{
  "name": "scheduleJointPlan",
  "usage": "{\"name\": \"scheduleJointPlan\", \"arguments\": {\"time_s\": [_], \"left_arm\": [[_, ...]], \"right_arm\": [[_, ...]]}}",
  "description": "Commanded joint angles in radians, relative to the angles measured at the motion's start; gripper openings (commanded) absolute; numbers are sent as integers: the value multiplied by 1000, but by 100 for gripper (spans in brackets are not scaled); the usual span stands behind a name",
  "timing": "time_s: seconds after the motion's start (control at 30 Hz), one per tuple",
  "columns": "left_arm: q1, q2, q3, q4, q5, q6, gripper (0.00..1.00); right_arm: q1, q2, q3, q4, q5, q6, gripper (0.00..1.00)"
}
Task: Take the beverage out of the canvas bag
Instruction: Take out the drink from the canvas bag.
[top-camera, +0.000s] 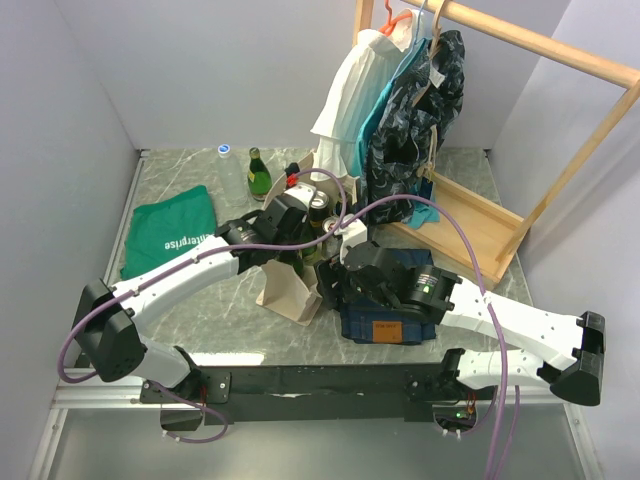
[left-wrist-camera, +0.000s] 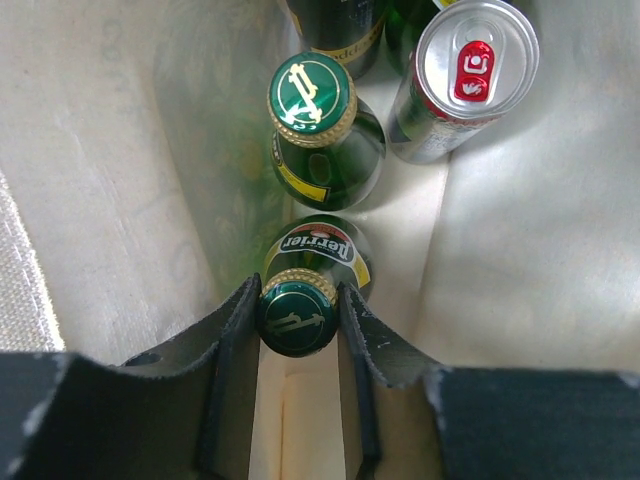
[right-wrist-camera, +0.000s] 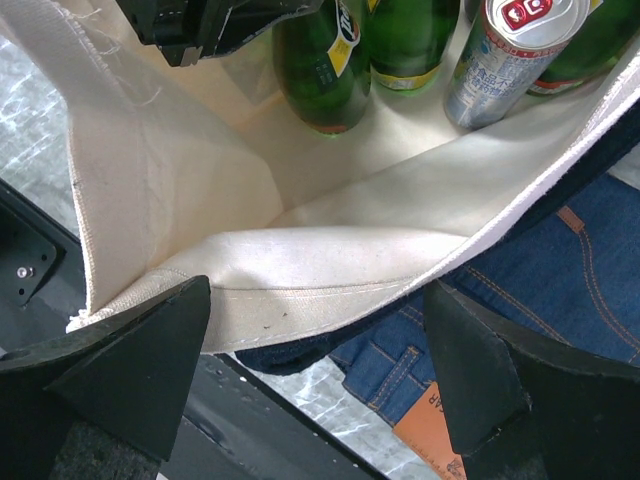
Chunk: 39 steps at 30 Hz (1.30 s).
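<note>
The cream canvas bag (top-camera: 288, 292) stands at the table's middle, its mouth wide. Inside it stand several green glass bottles and a silver can (left-wrist-camera: 476, 60). My left gripper (left-wrist-camera: 297, 292) reaches down into the bag and is shut on the green-and-gold cap of the nearest bottle (left-wrist-camera: 310, 250), one pad on each side of the neck. From above, the left gripper (top-camera: 297, 228) sits over the bag's mouth. My right gripper (right-wrist-camera: 315, 370) hangs open at the bag's near rim (right-wrist-camera: 300, 262), which runs between its fingers untouched. A second bottle (left-wrist-camera: 312, 100) stands just behind the held one.
Folded blue jeans (top-camera: 385, 305) lie against the bag's right side, under my right gripper. A green printed cloth (top-camera: 170, 232) lies at the left. A green bottle (top-camera: 258, 175) stands left of the bag's back end. A wooden rack (top-camera: 520, 130) with hanging clothes (top-camera: 400, 100) fills the back right.
</note>
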Motion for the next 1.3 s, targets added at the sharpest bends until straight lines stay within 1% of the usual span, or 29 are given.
{"name": "scheduleJointPlan", "arguments": {"time_s": [0.0,0.03,0.3,0.6,0.73,0.83,1.27], "left_arm": [[0,-1,33,11,4,1,8],[0,-3,34,11,4,0,1],[0,-49,31,43,8,4,1],[0,-110,118,17,4,12,1],[0,-137,123,21,-13,18,1],[0,-148,106,40,-18,21,1],[0,-154,195,-18,-13,56,1]], "right_arm": [[15,-8,-9,-15,-4,-5,93],[13,-9,-9,-15,-1,-5,93],[13,-8,-7,-16,1,-5,93],[15,-9,-6,-15,4,-5,93],[15,-12,-7,-13,-1,-4,93],[15,-11,-4,-15,1,-5,93],[13,-14,-10,-13,7,-4,93]]}}
